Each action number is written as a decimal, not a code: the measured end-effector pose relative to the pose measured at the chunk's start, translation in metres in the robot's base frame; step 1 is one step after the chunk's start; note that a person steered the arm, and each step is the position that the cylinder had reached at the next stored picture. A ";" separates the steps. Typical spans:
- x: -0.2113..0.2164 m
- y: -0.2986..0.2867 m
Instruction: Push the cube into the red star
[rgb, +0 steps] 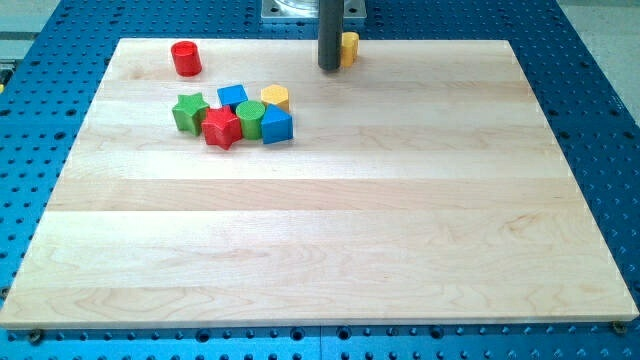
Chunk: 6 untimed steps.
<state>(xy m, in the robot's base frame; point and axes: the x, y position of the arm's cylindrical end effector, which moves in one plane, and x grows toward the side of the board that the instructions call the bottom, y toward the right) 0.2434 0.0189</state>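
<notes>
Task read as unfinished and ambiguous at this point. Red star sat in the cluster toward the surface's top-left corner, touching a green star on its left and a green cylinder on its right. Two blue blocks present: a triangular one just right of the green cylinder, so kept off the red star by it; a cube behind, close to the red star's top, contact not resolvable. A yellow hexagonal block stood behind the triangular block. Rod hung vertical at the top edge, near its middle; my tip rested well apart from the cluster, just beside a yellow block, shape partly hidden. Red cylinder stood alone near the top-left corner. No fingers on this rig; nothing was held.
</notes>
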 end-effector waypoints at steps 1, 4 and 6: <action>0.000 0.000; 0.061 -0.120; 0.099 -0.115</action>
